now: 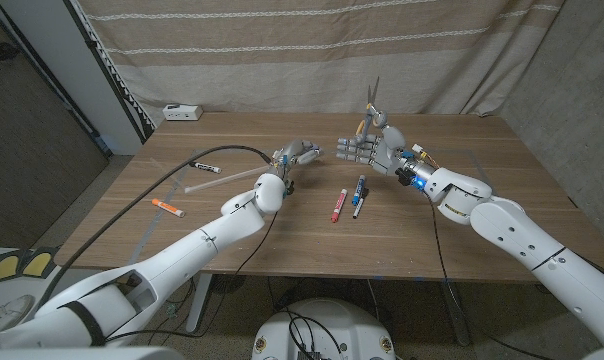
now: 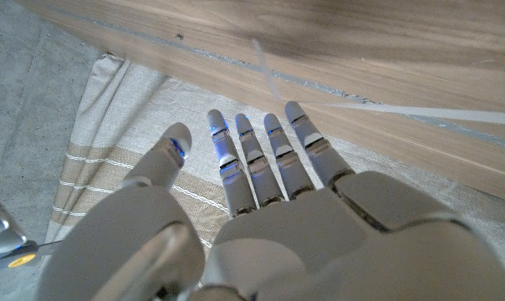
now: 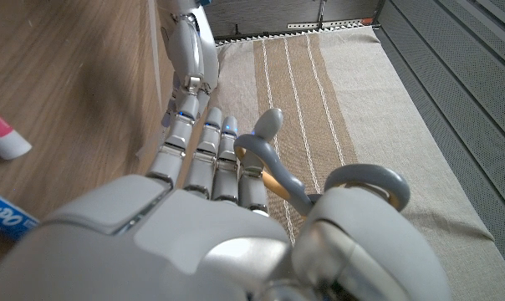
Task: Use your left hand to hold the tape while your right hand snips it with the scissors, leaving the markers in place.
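Three markers lie on the tabletop between the arms; two more markers and a cable lie off to the left. The right hand grips scissors, blades pointing up. The left hand hovers with fingers straight and spread, holding nothing I can make out; a thin strip of tape shows just beyond its fingertips.
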Available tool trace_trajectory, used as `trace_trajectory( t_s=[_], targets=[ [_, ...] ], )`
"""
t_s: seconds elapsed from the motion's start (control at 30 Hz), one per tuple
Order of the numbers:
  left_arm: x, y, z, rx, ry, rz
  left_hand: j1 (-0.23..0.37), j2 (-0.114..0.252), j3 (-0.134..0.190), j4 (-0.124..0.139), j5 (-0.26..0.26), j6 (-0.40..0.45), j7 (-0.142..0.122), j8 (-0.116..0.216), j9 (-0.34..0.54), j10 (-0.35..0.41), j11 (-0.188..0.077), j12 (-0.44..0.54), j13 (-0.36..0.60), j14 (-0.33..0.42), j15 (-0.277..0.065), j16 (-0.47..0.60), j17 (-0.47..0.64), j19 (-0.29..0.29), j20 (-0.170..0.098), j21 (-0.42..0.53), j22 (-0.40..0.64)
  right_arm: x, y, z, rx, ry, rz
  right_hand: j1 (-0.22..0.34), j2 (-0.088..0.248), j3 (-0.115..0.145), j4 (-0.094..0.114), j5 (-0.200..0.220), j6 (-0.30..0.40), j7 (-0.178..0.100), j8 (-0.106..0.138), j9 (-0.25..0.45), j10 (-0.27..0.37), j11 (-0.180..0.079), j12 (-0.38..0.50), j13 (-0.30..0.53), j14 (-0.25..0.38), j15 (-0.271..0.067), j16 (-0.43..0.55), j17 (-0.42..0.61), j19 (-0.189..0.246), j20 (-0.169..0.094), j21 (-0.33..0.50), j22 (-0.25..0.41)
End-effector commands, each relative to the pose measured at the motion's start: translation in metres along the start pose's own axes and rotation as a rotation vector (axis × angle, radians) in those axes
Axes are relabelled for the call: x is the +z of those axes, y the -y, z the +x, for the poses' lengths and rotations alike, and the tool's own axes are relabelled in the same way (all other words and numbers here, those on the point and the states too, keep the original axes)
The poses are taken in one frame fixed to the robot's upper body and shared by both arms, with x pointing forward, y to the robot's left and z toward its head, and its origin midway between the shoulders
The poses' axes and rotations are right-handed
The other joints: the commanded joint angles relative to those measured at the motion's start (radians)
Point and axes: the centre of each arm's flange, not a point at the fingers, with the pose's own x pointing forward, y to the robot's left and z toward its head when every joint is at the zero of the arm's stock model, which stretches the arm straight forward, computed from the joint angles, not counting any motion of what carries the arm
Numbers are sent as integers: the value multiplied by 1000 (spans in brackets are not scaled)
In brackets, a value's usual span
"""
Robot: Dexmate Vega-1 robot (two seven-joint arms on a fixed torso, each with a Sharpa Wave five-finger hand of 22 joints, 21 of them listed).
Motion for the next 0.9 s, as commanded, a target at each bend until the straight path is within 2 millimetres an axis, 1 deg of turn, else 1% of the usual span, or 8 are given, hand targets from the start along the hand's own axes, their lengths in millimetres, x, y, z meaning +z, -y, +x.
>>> trace_trajectory(
  t_s=[0.03,0.13,0.2,0.3,0.37,0.53,0.73,0.9],
  targets=[
    [2,-3,-4,34,48,-86,24,0,10,-3,0,-1,-14,5,2,3,-7,8,3,14,-100,5,3,17,1,7,4,-2,-4,1,4,0,0,4,10,-2,-6,-6,7,-3,5,2,-3,-2,-7,5,6,-2,-1,5,13,2,-8,3],
    [4,-4,-5,42,58,-98,35,-1,14,-4,0,0,-17,4,1,4,-9,8,3,21,-104,7,3,23,0,10,5,-2,-4,1,6,-1,1,4,11,-2,-6,-6,6,-2,5,1,-3,-2,-7,5,7,-2,-1,5,14,2,-12,3],
    [4,-4,-6,43,67,-106,56,0,22,-7,1,4,-21,5,1,7,-12,9,3,26,-108,7,3,31,-11,14,6,-2,-4,2,6,-2,0,5,12,-2,-7,-6,5,-3,4,1,-3,-2,-7,5,8,-2,-1,5,15,2,-13,3],
    [6,-3,-7,56,77,-121,80,-1,31,-9,1,5,-22,4,0,9,-15,9,3,30,-113,7,2,46,-15,21,9,-1,-4,3,7,-1,-1,5,12,-2,-7,-6,7,0,4,0,-4,-2,-7,5,7,-2,-2,6,16,2,-16,3],
    [7,-4,-7,55,78,-118,111,-2,43,-10,2,6,-24,2,0,13,-18,9,4,41,-120,8,2,56,-36,28,14,-1,-5,3,8,-1,-2,5,13,-2,-7,-6,9,-3,4,-3,-4,-2,-7,5,6,-2,-3,6,17,2,-18,4],
    [7,-5,-7,54,70,-90,118,-4,45,-7,1,3,-18,0,0,19,-21,11,4,42,-121,7,3,50,-36,29,17,-1,-5,3,8,-1,-2,6,15,-3,-9,-7,6,-3,6,2,-5,-3,-8,5,6,-2,-5,6,19,2,-23,4],
    [5,-7,-7,63,52,-23,109,-15,36,10,-4,-20,-7,-10,0,14,-22,8,5,37,-115,7,9,19,-30,24,25,0,-5,3,9,-2,-4,6,16,-4,-10,-7,5,0,7,2,-7,-4,-9,5,6,-2,-6,6,22,2,-30,4],
    [3,-7,-8,59,36,45,103,-16,33,16,-4,-20,-7,-10,0,18,-25,9,6,40,-112,9,11,1,-22,19,28,0,-4,3,11,-1,-4,7,17,-5,-11,-8,3,-2,7,2,-7,-3,-9,5,6,-2,-7,6,25,2,-36,4]
  ],
)
